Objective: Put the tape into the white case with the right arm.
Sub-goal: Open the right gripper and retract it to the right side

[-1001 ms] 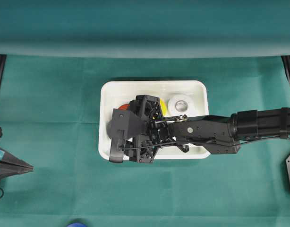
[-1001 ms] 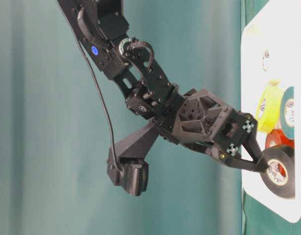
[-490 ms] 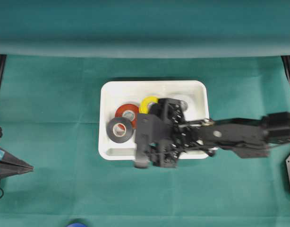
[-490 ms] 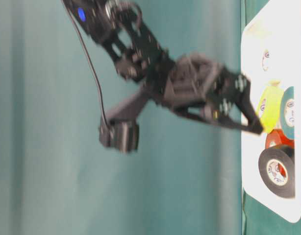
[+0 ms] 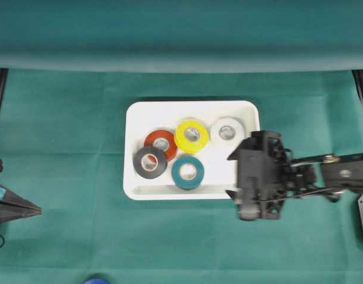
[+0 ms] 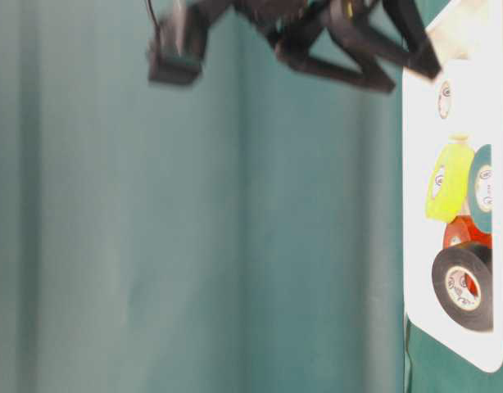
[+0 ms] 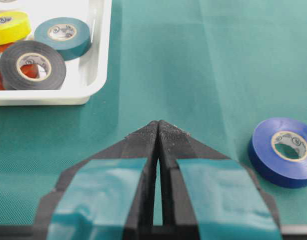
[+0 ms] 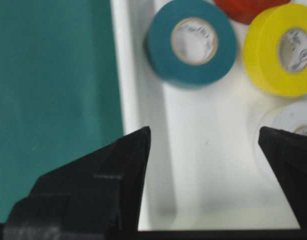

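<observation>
The white case (image 5: 136, 118) sits mid-tabletop on a green cloth (image 5: 63, 177) with a fine woven texture. The case is a shallow glossy tray with rounded corners and a raised rim, and in the overhead view its long axis runs left-right.

Five tape rolls lie flat inside it, holes facing up, each with a pale cardboard core:
- black roll (image 5: 149, 163) at the left, touching or slightly overlapping the red roll (image 5: 160, 141)
- yellow roll (image 5: 191, 136) in the middle
- teal roll (image 5: 188, 171) near the front rim
- white roll (image 5: 227, 131) at the right, which barely stands out from the tray

A sixth roll, the blue one (image 7: 284, 158), lies flat on the cloth outside the case, off to the side of the left pincer (image 7: 158, 129) and well apart from the tray.

The right pincer (image 8: 203, 140) is wide apart and holds nothing — in its wrist view the two black pointed fingers frame the bare white floor at the case's right end, with the white roll by one fingertip. From overhead, the all-black right arm (image 5: 341, 174) hangs over the case's right edge, a bit blurred.

The left pincer is pressed together, tips touching, with light-blue patches on its fingers. It's parked low at the left edge of the tabletop, pointing toward the case.
</observation>
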